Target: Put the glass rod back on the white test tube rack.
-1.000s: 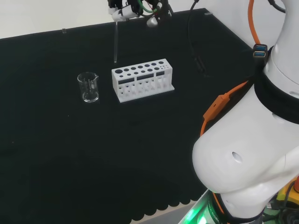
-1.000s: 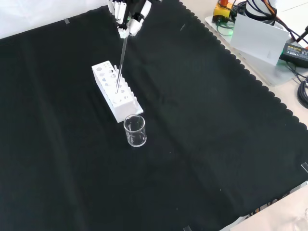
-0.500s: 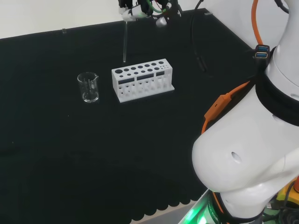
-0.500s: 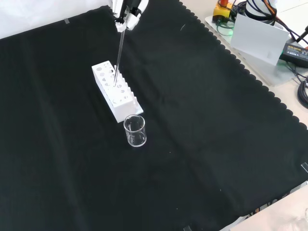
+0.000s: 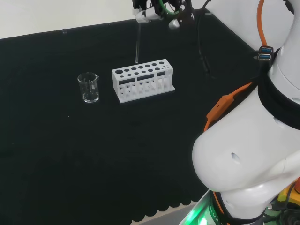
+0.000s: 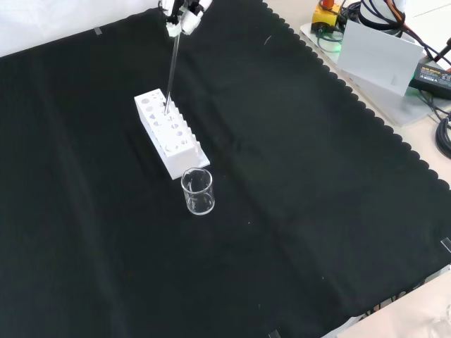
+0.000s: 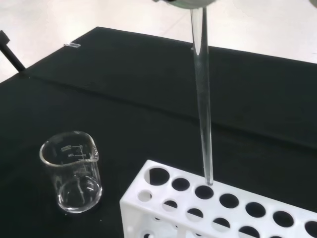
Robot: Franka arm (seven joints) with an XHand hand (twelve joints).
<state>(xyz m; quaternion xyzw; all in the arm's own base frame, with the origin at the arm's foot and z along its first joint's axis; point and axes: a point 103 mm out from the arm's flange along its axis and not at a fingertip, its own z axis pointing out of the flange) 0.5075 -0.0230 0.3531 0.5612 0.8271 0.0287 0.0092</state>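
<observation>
Black cloth covers most of the bench, with pale wall and floor beyond its far edge. Going left to right in the head view, a small clear beaker [image 5: 88, 87] stands empty by itself, the white rack [image 5: 143, 79] sits just beside it, and the arm's big white links rise at the right.

At the view's top, above the rack, the hand [image 5: 157, 10] pinches the glass rod [image 5: 137, 42] by its upper end, fingers curled on it. The rod hangs nearly upright. In the wrist view its lower tip [image 7: 209, 181] sits over a hole in the rack's back row, near the beaker end, and I cannot tell whether it has entered yet.

It is a thin, straight, colourless stick, see-through enough that the cloth shows through it, with a rounded tip.

It is probably light, stiff, smooth and brittle. A knock of the tip on the rack's top plate could chip or snap it. Holding high near the top, as here, leaves the lower length free to go down a hole, though the tip may swing.
</observation>
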